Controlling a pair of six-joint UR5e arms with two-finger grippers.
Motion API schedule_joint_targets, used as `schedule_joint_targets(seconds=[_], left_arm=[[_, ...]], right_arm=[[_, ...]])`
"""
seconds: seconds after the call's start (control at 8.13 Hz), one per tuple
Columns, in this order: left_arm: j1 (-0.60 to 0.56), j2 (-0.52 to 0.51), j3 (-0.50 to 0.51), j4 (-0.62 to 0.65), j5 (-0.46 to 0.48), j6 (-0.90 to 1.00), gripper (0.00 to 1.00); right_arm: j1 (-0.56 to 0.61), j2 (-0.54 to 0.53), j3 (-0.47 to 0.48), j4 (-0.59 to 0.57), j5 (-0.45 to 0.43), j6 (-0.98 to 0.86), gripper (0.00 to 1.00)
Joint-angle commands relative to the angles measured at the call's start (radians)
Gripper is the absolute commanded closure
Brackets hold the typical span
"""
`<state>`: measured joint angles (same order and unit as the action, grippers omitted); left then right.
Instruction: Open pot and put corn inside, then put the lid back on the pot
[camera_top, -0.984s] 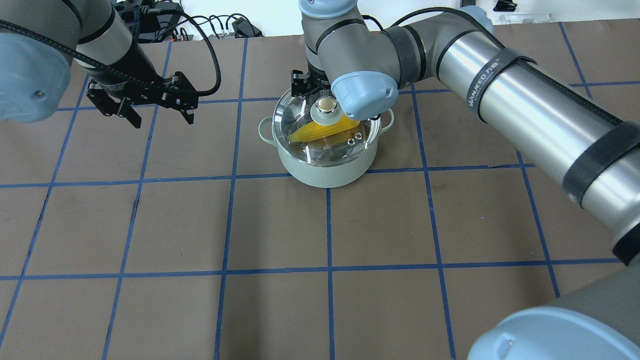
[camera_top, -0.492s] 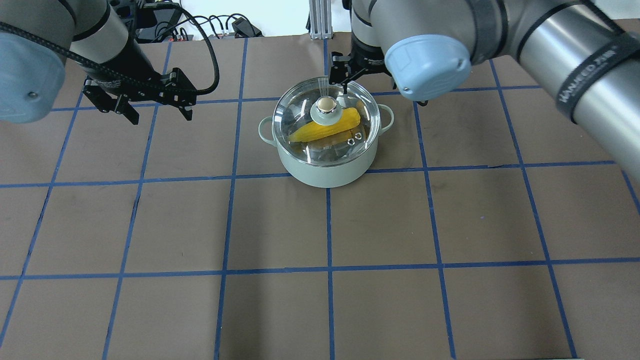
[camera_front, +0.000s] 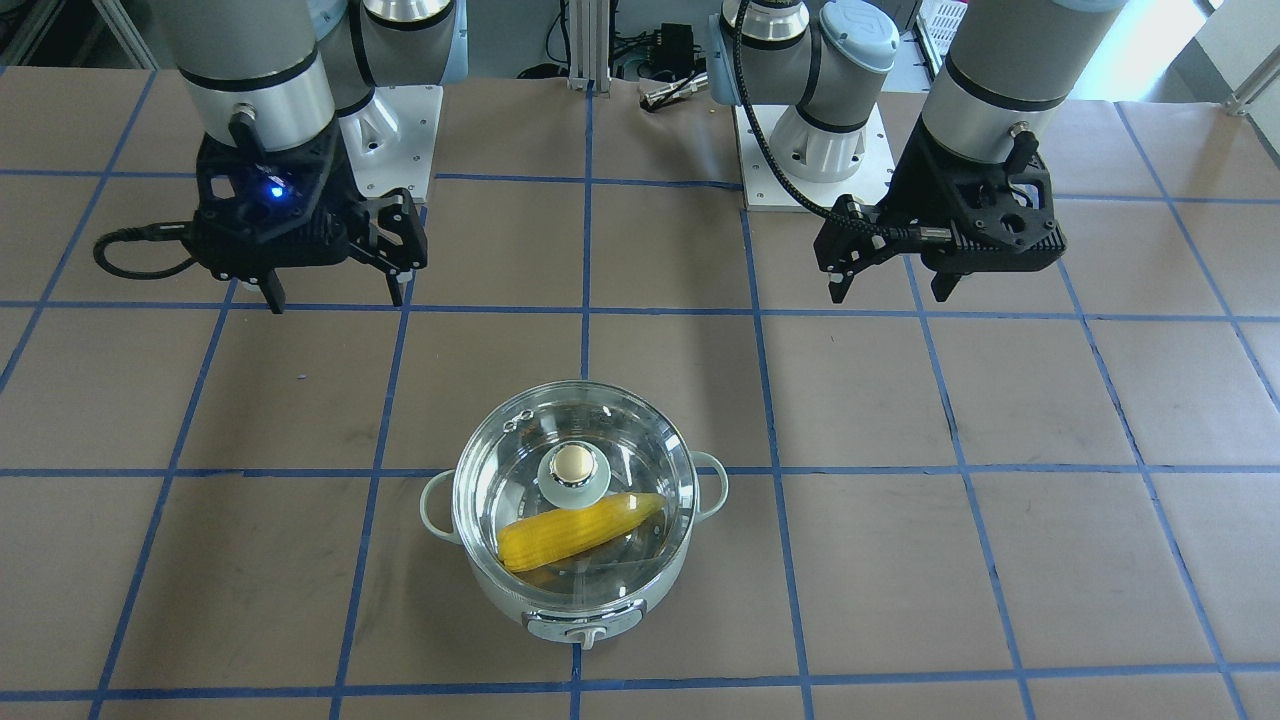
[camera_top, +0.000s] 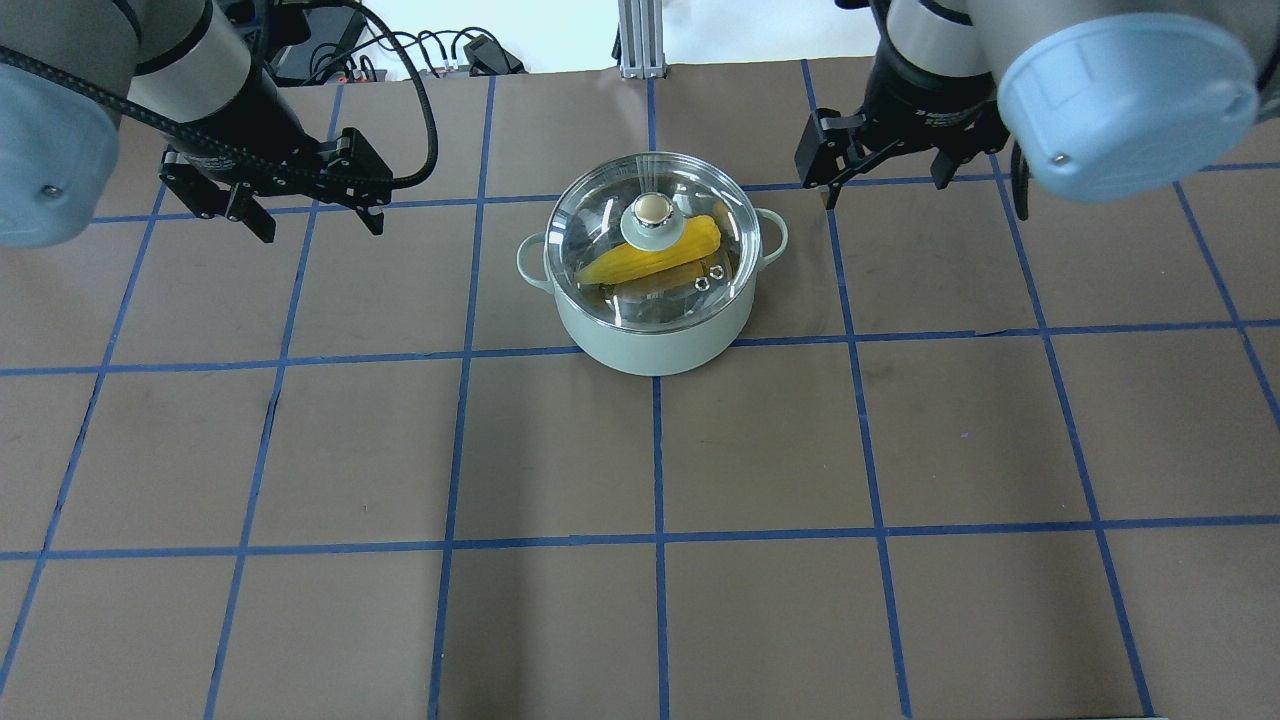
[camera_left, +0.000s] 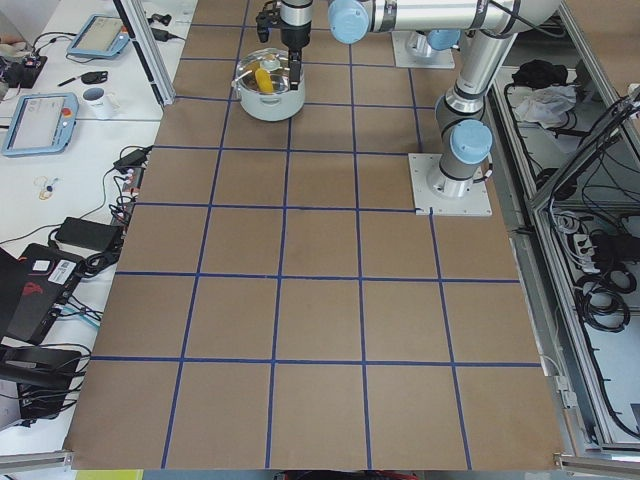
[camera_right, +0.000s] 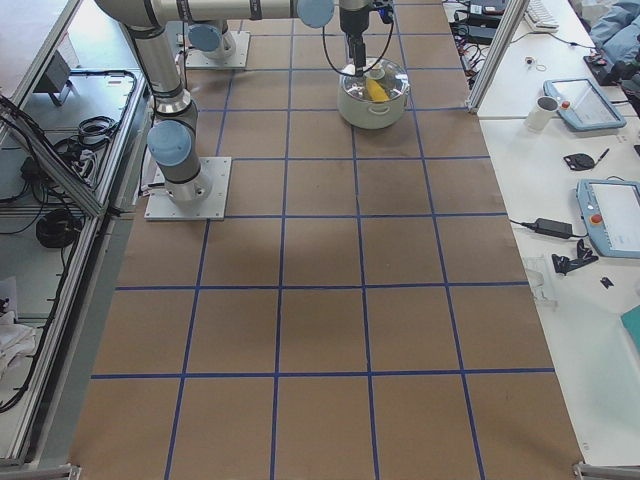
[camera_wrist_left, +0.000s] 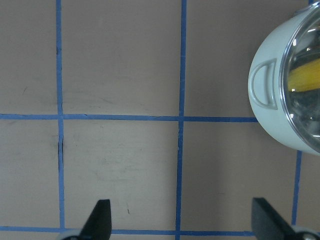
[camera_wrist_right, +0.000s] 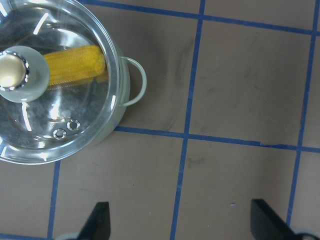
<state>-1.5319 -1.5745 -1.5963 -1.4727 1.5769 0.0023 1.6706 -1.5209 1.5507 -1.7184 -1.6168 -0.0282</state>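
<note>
The pale-green pot (camera_top: 650, 340) stands on the table at centre back, its control knob facing away from me (camera_front: 580, 632). The clear glass lid (camera_top: 610, 225) sits on it, with the beige-capped knob (camera_top: 650, 210) on top. The yellow corn (camera_top: 655, 258) lies inside, seen through the glass, also in the front view (camera_front: 575, 535). My left gripper (camera_top: 322, 225) is open and empty, well to the left of the pot. My right gripper (camera_top: 885, 185) is open and empty, to the right of the pot and slightly behind it. The right wrist view shows the lid (camera_wrist_right: 60, 130) and the corn (camera_wrist_right: 75, 65) at upper left.
The table (camera_top: 640, 600) is covered in brown paper with a blue tape grid. Cables and a metal post (camera_top: 632, 40) lie beyond the far edge. The two arm bases (camera_front: 810, 150) stand on the robot's side. Side benches hold tablets and a mug (camera_right: 548, 110).
My right arm has swung away from above the lid to the right of the pot. The lid and corn have stayed in place. My left gripper has barely moved.
</note>
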Motion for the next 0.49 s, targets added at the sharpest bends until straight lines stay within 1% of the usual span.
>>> schedule_joint_targets(seconds=[0.0, 0.37], left_arm=[[-0.001, 0.002, 0.001, 0.0, -0.003, 0.002, 0.0], [-0.002, 0.002, 0.001, 0.0, -0.003, 0.002, 0.0]], right_arm=[[-0.097, -0.07, 0.005, 0.101, 0.051, -0.083, 0.0], [-0.098, -0.071, 0.005, 0.105, 0.051, -0.096, 0.0]])
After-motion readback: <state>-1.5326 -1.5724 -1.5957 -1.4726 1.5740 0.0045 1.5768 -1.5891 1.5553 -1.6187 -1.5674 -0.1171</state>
